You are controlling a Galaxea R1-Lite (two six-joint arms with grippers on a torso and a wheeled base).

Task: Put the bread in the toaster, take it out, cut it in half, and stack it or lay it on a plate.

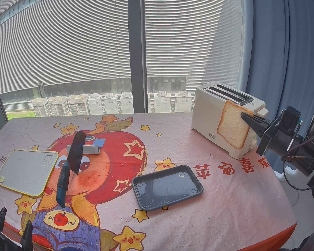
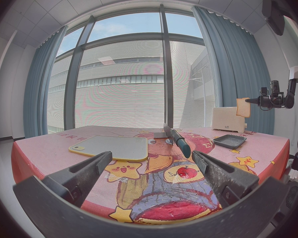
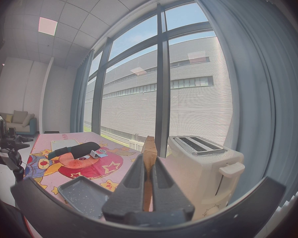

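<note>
Seemingly early on, our right gripper [image 1: 246,118] clamps the pale bread [image 1: 232,126] just beside the toaster [image 1: 209,114] at the table's far right corner, our left gripper [image 2: 152,158] gapes wide, and toasting, cutting and plating are not yet done.

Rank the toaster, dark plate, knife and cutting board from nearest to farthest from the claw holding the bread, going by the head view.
1. Toaster, beside the right gripper holding the bread.
2. Dark plate, mid-table.
3. Knife, left of centre.
4. Cutting board, far left.
</note>
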